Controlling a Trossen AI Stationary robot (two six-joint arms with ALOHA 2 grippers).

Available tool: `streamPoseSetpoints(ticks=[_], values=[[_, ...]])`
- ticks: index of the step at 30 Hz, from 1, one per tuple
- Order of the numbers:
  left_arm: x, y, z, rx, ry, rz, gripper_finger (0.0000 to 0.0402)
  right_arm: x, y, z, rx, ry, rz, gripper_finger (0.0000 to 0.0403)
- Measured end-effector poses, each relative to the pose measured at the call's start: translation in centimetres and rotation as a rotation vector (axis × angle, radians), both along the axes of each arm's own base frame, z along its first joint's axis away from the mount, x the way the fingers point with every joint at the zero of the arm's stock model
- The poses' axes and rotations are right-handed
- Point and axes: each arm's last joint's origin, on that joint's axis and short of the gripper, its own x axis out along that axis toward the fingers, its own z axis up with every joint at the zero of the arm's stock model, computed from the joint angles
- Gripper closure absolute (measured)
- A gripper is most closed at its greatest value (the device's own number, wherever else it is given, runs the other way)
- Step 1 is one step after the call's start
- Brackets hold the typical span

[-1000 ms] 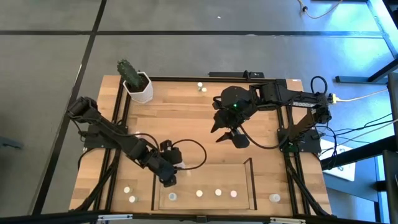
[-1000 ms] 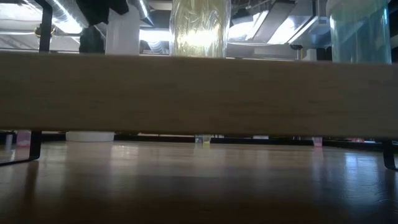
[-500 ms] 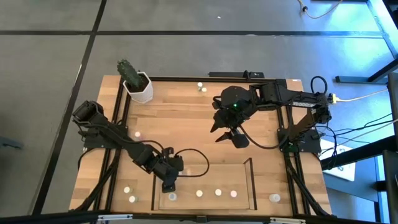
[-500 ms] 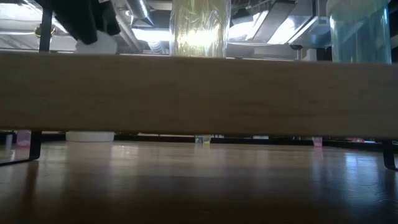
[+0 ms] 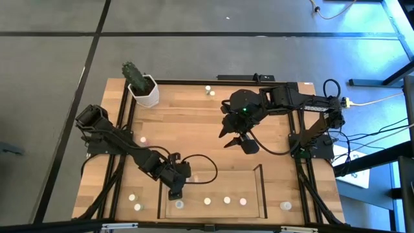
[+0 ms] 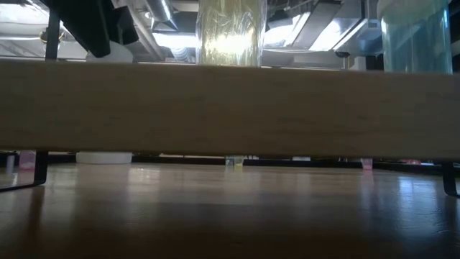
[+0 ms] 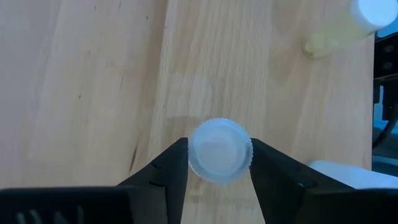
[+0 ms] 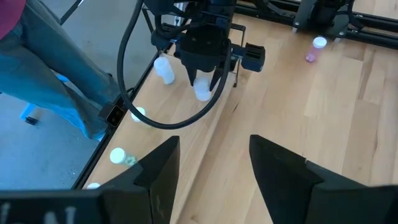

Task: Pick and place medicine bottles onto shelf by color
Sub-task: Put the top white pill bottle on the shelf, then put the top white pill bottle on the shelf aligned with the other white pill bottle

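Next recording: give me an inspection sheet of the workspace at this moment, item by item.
Surface: light-wood table inside a black frame.
Job's things: the shelf sits at the table's near edge with four medicine bottles in a row; a white-capped bottle stands between the left tool's fingers; others lie scattered outside, including a pink bottle.
Clutter: a potted cactus at the far left corner.
Grippers: left tool at the shelf's left end, fingers on either side of the bottle; right tool hangs open over mid-table.
Cables: a black cable loops by the left arm; more trail off the right side.
Surroundings: a person's trouser leg beside the table.
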Motion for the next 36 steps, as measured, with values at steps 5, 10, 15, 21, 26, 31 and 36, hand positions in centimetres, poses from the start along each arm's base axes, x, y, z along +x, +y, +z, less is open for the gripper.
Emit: streamPoseSetpoints(ticks=[5,10,15,21,26,31,36], values=[[0.0,0.0,0.0,0.003,0.001,0.002,0.0228,0.0,0.0,0.0,0.0,0.0,0.0,0.0207],[0.0,0.0,0.0,0.004,0.003,0.005,0.0206,0.0,0.0,0.0,0.0,0.0,0.0,0.0207],[0.0,0.1,0.0,0.002,0.005,0.013,0.0184,0.0,0.0,0.0,0.0,0.0,0.0,0.0207],[-0.1,0.1,-0.1,-0.001,0.008,0.022,0.018,0.0,0.0,0.0,0.0,0.0,0.0,0.0207],[0.0,0.1,-0.1,-0.005,0.008,0.029,0.018,0.0,0.0,0.0,0.0,0.0,0.0,0.0207],[0.3,0.7,0.0,-0.035,0.008,0.092,0.018,0.0,0.0,0.0,0.0,0.0,0.0,0.0207],[0.9,1.0,0.9,-0.069,0.0,0.091,0.018,0.0,0.0,0.0,0.0,0.0,0.0,0.0207]])
